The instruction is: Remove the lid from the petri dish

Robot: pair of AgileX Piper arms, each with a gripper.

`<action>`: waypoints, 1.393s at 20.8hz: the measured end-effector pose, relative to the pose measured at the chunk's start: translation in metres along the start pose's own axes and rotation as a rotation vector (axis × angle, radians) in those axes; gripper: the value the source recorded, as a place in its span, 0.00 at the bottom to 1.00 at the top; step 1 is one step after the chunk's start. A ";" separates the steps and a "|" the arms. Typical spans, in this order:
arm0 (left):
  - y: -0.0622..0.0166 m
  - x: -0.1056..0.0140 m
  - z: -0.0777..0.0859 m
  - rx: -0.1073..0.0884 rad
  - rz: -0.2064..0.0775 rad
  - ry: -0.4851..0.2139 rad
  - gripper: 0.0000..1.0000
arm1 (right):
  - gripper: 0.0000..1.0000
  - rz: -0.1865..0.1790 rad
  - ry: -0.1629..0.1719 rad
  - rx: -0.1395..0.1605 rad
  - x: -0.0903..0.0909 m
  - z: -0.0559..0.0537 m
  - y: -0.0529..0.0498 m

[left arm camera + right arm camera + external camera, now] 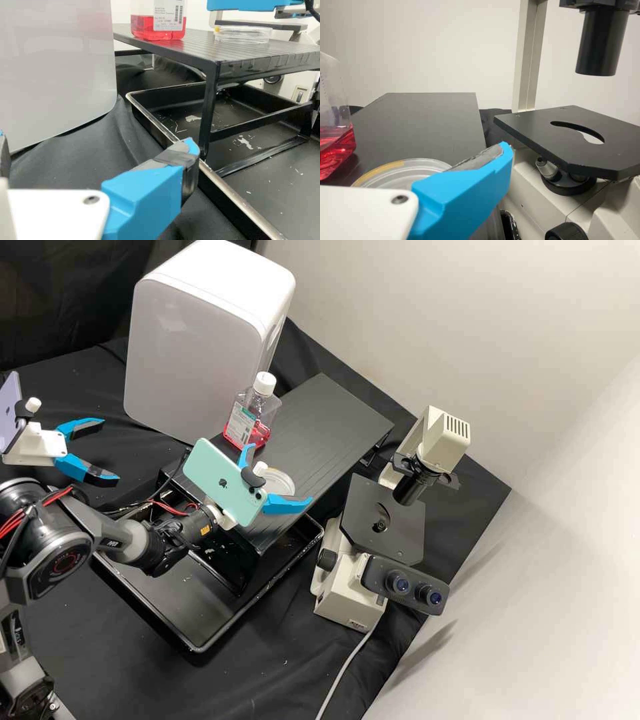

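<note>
The flask (250, 417) stands upright on the rack (333, 427), white-capped, with red liquid in its lower part. Near it on the same rack the dish (279, 475) lies flat, its lid (400, 171) on and facing up; it is round, so no long axis, and I cannot tell what it holds. The rack's near legs stand in a black tray (193, 620) flecked with pale specks, on the tabletop (280, 667). The right claw (277, 480) is open, with a finger on either side of the dish. The left claw (107, 448) is spread too, beside the white box (200, 333), well apart from the dish.
</note>
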 end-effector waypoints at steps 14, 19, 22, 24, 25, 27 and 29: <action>0.0000 0.000 0.000 0.000 0.000 0.000 1.00 | 1.00 -0.006 -0.014 -0.002 -0.013 0.010 -0.007; 0.0000 0.000 0.000 0.000 0.000 0.000 1.00 | 1.00 -0.033 -0.049 -0.003 -0.024 0.019 -0.014; 0.0000 0.000 0.000 0.000 0.000 0.000 1.00 | 1.00 -0.020 -0.035 -0.004 -0.024 0.020 -0.014; 0.0000 0.000 0.000 0.000 0.000 -0.001 1.00 | 1.00 -0.022 -0.047 0.000 -0.023 0.023 -0.016; 0.0000 0.000 0.000 0.000 0.000 -0.001 1.00 | 1.00 -0.020 -0.045 -0.001 -0.023 0.023 -0.017; 0.0000 0.000 0.000 0.000 0.000 -0.001 1.00 | 1.00 -0.013 -0.040 -0.004 -0.021 0.023 -0.016; 0.0000 0.000 0.000 0.000 0.000 -0.001 1.00 | 1.00 0.003 -0.045 -0.010 -0.018 0.023 -0.014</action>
